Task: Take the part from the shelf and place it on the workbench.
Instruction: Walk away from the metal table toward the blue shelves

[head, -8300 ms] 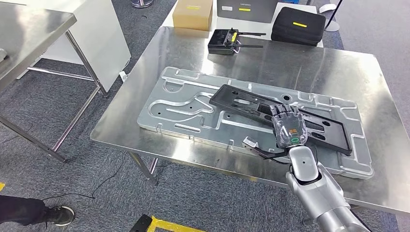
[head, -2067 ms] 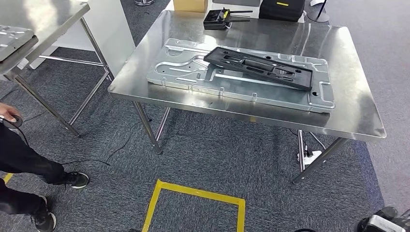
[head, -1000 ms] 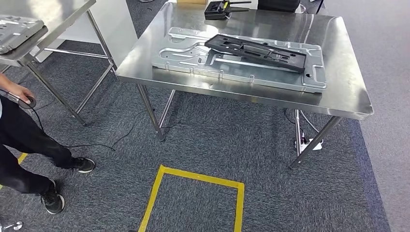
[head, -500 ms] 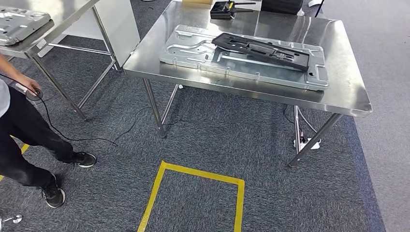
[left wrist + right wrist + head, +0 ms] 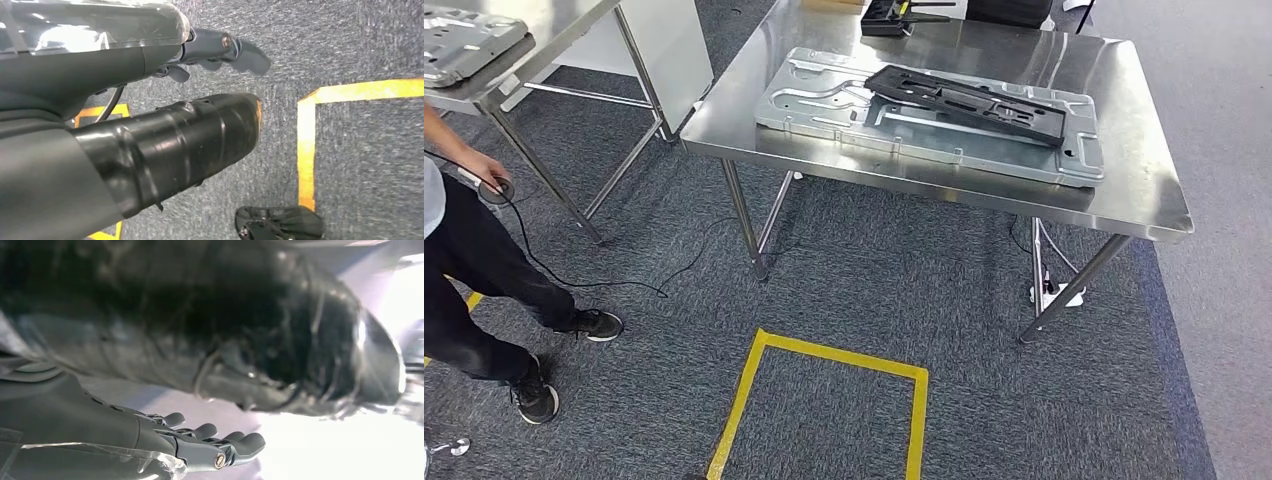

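The long black part [image 5: 969, 100] lies slantwise on the embossed silver plate [image 5: 824, 95], which rests on the steel workbench [image 5: 1124, 190] ahead of me. Nothing touches the part. In the left wrist view my left hand [image 5: 150, 45] hangs over the carpet, its fingers [image 5: 240, 50] stretched out and holding nothing. The right wrist view shows my right hand [image 5: 150, 445] held about level, fingers [image 5: 235, 442] straight and apart, with nothing in them.
A second steel table [image 5: 554, 30] at the left carries another silver plate [image 5: 464, 40]. A person [image 5: 464, 260] stands at the left, holding a small corded device [image 5: 494, 187]. A yellow tape square [image 5: 824, 352] marks the carpet before me. A black controller [image 5: 889, 15] sits at the workbench's far edge.
My right hand, earlier resting on the black part, has left it. The camera has backed away from the workbench, so the whole scene shifted. More of the person shows at the left.
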Available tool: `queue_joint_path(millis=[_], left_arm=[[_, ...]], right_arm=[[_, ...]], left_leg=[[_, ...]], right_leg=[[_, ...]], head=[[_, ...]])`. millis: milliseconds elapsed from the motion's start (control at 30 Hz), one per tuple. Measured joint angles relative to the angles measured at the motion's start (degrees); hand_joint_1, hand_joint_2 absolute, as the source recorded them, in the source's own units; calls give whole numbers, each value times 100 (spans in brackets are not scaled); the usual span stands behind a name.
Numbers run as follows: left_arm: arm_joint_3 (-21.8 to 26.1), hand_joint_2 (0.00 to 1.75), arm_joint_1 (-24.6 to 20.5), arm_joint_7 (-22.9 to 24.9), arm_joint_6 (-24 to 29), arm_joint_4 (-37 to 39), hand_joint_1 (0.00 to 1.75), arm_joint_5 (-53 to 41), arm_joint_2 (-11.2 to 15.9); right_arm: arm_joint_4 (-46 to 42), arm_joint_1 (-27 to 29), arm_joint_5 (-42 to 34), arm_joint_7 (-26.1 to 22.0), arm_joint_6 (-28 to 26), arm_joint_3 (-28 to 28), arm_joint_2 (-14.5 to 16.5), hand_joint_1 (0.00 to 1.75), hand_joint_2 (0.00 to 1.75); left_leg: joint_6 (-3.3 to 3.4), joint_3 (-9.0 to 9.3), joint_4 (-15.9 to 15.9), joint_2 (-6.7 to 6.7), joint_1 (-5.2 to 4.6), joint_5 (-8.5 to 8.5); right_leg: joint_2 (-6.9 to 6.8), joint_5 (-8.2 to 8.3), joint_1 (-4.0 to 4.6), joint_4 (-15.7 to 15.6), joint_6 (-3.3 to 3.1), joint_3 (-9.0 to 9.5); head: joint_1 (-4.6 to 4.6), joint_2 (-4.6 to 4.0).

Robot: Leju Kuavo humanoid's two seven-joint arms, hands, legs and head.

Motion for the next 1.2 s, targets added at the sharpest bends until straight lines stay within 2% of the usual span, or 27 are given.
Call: queue_joint_path(millis=[33,67,100,133,200,233,300,367,433,500,533,567,600,633,700,767,800,867,900,933,967,1033,1067,1100,1133,1167,1200], left_arm=[[5,0,6,7,1,0,0,-3,0],[10,0,11,16,2,0,0,-3,0],[14,0,14,24,3,0,0,-3,-1],[17,0,16,30,4,0,0,-3,-4],[22,0,17,37,10,-1,0,-4,-10],[26,0,15,40,16,0,0,-5,-12],[36,0,5,40,25,-2,0,-5,-12],[46,0,-11,38,32,-2,0,-5,-13],[56,0,-20,38,36,-1,0,-9,-13],[63,0,-12,42,38,-1,0,-22,-13],[66,0,-4,44,39,0,0,-33,-13],[68,0,2,46,39,0,0,-41,-13],[70,0,7,45,38,0,0,-47,-13],[72,0,10,41,38,0,0,-49,-13],[80,0,9,26,37,0,0,-49,-13],[98,0,3,15,35,0,0,-46,-5],[108,0,-8,13,33,0,0,-44,-5],[118,0,-29,21,30,0,0,-42,-15],[121,0,-37,29,31,0,0,-41,-24],[127,0,-36,38,33,0,0,-40,-31],[133,0,-32,43,36,0,0,-39,-38],[146,0,-14,47,37,0,0,-40,-45],[151,0,3,49,37,0,0,-41,-45],[154,0,17,50,37,0,0,-41,-46],[155,0,27,51,37,0,0,-40,-46],[156,0,27,52,37,0,0,-40,-48],[156,0,22,52,37,0,0,-40,-50]], right_arm=[[365,-116,57,-3,33,-205,-39,0,0],[788,-222,140,-14,14,-415,-92,0,0],[1232,-311,252,-17,-66,-612,-151,0,0],[1721,-398,392,31,-213,-797,-220,0,0],[2769,-589,667,275,-609,-1104,-360,0,0],[3291,-692,767,453,-811,-1228,-424,0,0],[4153,-834,848,775,-1094,-1426,-500,0,0],[4775,-889,880,1040,-1275,-1583,-530,0,0],[5195,-918,904,1177,-1364,-1677,-536,0,0],[5454,-964,929,1185,-1367,-1719,-538,0,0],[5541,-989,951,1150,-1343,-1733,-544,0,0],[5608,-1006,976,1101,-1311,-1743,-557,0,0],[5660,-1016,999,1043,-1271,-1752,-575,0,0],[5696,-1022,1016,983,-1229,-1758,-598,0,0],[5747,-1037,1053,868,-1152,-1761,-642,0,0],[5794,-1063,1094,783,-1100,-1761,-678,0,0],[5814,-1068,1107,754,-1086,-1760,-698,0,0],[5844,-1067,1126,721,-1082,-1760,-736,0,0],[5857,-1063,1142,709,-1083,-1760,-752,0,0],[5870,-1066,1163,698,-1086,-1760,-763,0,0],[5883,-1074,1183,690,-1087,-1760,-772,0,0],[5910,-1095,1211,683,-1089,-1760,-779,0,0],[5922,-1099,1215,684,-1089,-1760,-779,0,0],[5933,-1097,1217,684,-1090,-1760,-780,0,0],[5941,-1091,1217,684,-1090,-1760,-783,0,0],[5946,-1086,1217,684,-1091,-1760,-790,0,0],[5949,-1084,1217,684,-1090,-1760,-798,0,0]], left_leg=[[5,-17,3,34,2,4],[-1,-27,10,66,4,1],[-17,-32,25,96,12,-11],[-49,-35,54,128,26,-34],[-160,-48,163,203,53,-123],[-222,-65,236,246,52,-183],[-314,-86,323,330,31,-264],[-374,-60,356,388,44,-315],[-431,-100,557,242,76,-496],[-454,-364,1170,-1,90,-882],[-447,-552,1560,-65,89,-1071],[-432,-716,1880,-93,87,-1182],[-404,-804,2025,-106,80,-1176],[-364,-789,1945,-118,68,-1049],[-229,-508,1248,-246,25,-598],[-109,-260,621,-436,-21,-304],[-85,-219,493,-483,-43,-259],[-89,-220,430,-412,-56,-212],[-89,-208,384,-349,-46,-169],[-69,-199,330,-285,-27,-119],[-53,-200,279,-213,-8,-70],[-25,-239,253,-62,-2,-27],[-28,-263,259,21,-4,-24],[-31,-279,268,107,-2,-25],[-39,-290,279,188,2,-29],[-56,-291,296,260,9,-40],[-85,-287,322,325,13,-59]], right_leg=[[0,-170,-17,378,14,-165],[-4,-254,-40,655,32,-277],[-12,-230,-67,735,52,-295],[-34,-106,-94,589,75,-201],[-213,186,-119,-82,117,169],[-301,256,-111,-355,100,306],[-362,203,-66,-500,7,360],[-237,190,-54,-470,-108,333],[-139,196,-49,-470,-190,322],[-28,220,-34,-473,-254,295],[36,233,-16,-472,-277,275],[108,244,4,-472,-295,260],[179,254,28,-471,-307,251],[249,264,50,-471,-315,248],[388,288,89,-472,-319,251],[495,325,109,-471,-293,237],[536,347,100,-474,-268,224],[621,397,87,-502,-189,202],[606,397,91,-493,-160,188],[521,330,100,-419,-136,147],[394,188,111,-233,-117,59],[126,-250,88,459,-79,-236],[70,-417,67,811,-49,-374],[39,-485,41,1016,-19,-432],[11,-445,14,1007,9,-380],[-35,-308,-9,755,32,-203],[-146,-137,-26,353,46,51]], head=[[-2,0],[-2,0],[-2,0],[-2,0],[3,0],[5,0],[1,0],[-9,0],[-10,0],[-11,0],[-11,0],[-11,0],[-10,0],[-10,0],[-10,0],[-7,0],[-4,0],[-4,0],[-2,0],[3,0],[11,0],[24,0],[24,0],[24,0],[24,0],[23,0],[24,0]])
